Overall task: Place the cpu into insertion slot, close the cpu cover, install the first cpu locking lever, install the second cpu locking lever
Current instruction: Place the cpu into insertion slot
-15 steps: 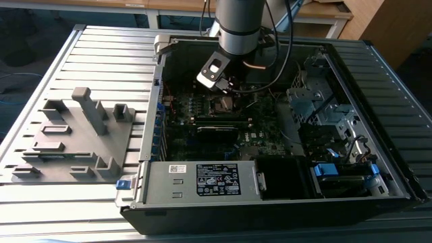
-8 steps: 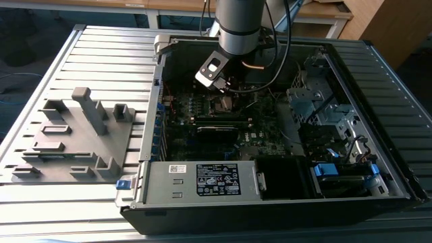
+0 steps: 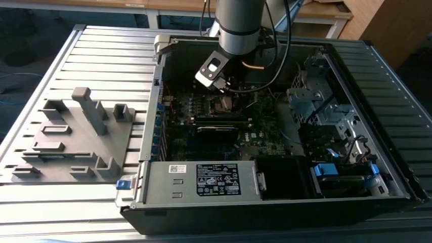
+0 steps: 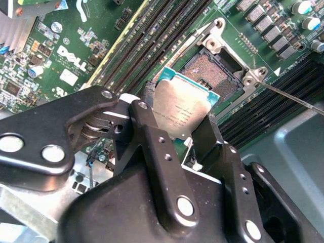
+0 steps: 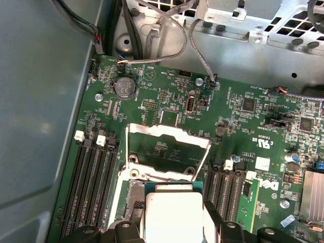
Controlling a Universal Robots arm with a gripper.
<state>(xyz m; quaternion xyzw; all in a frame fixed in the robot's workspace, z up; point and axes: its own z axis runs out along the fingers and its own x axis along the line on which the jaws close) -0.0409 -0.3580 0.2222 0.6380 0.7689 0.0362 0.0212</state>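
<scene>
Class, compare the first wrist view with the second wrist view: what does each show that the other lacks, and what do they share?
First wrist view: the cpu cover raised open, and a round coin battery. Second wrist view: the black bolted links of the hand. Both: the cpu gripped in that hand, close to the insertion slot.

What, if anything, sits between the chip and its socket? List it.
Nothing visible does. The tool holds the chip tilted just above the bare socket. In the first wrist view the cover stands swung open off the socket, clear of the path.
</scene>
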